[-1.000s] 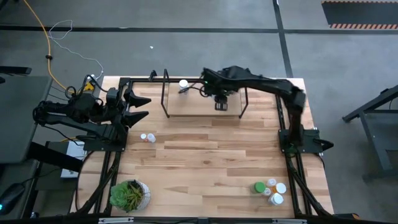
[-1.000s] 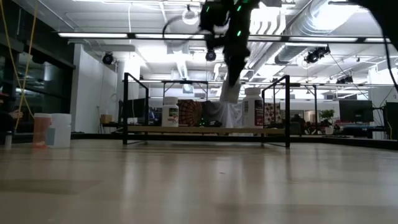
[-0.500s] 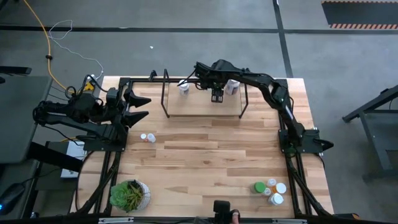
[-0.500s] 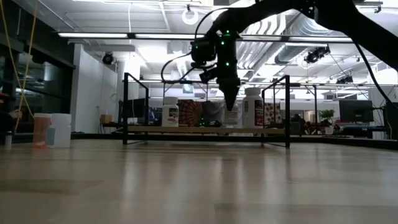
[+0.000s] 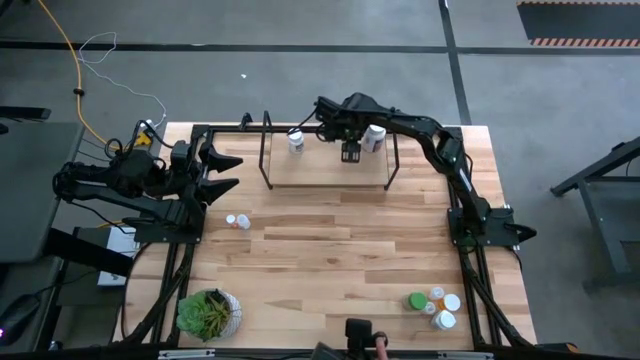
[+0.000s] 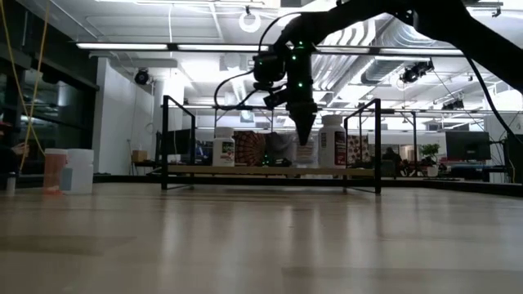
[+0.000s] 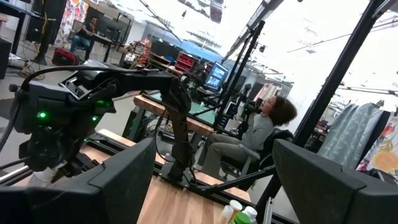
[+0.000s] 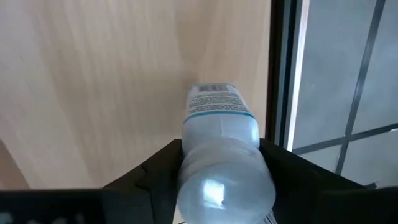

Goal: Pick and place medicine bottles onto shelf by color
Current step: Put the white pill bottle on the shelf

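While the left arm waits folded at the table's far-left corner, its gripper [image 5: 222, 172] empty with the fingers spread apart, the right arm reaches out over the shelf [image 5: 327, 168] at the far edge of the table. The right gripper [image 5: 351, 152] hangs over the middle of the shelf board, pointing down. Its wrist camera shows a white bottle [image 8: 222, 155] standing between the two dark fingers [image 8: 158, 168] as they open, cap toward the camera and base toward the pale wood, close to the black wire rail [image 8: 283, 74]. From table height the gripper tip sits just above the board, and the bottle's base rests on it.

Two other white bottles already stand on the shelf: one at its left end [image 5: 295, 140] and one right of the gripper [image 5: 374, 137]. The remaining bottles sit well apart from the shelf: a small pair [image 5: 237, 221] near the left arm's base and a cluster [image 5: 434, 305] of green, orange and white ones at the near-right corner. A potted plant [image 5: 208, 312] sits at the near-left corner.

The step in hand looks like the placing of a white bottle beside its fellows. It already rests upright on the board; next would come the fingers parting further and the gripper rising straight up, clear of the rail and neighbouring bottles.
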